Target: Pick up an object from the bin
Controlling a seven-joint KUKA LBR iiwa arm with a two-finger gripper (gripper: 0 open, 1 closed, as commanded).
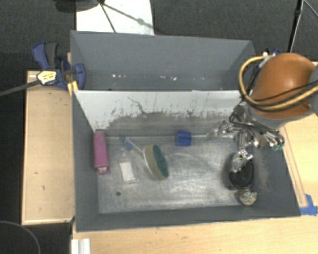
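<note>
Tool (242,165) pointing down, arm from right, over black round object (240,180), bin (164,57) front-right corner; grip state unclear.

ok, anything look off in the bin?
Nothing spilled or broken that I can see. Only oddities: the green-and-tan disc mid-bin sits tilted on its edge, and the bin's back wall is heavily scuffed. The gripper is over a dark round thing at the right.

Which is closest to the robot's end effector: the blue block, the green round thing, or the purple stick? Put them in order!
From the end effector, on the right side:
1. blue block, toward the back, middle.
2. green round thing, middle, left of the block.
3. purple stick, far left.
</note>
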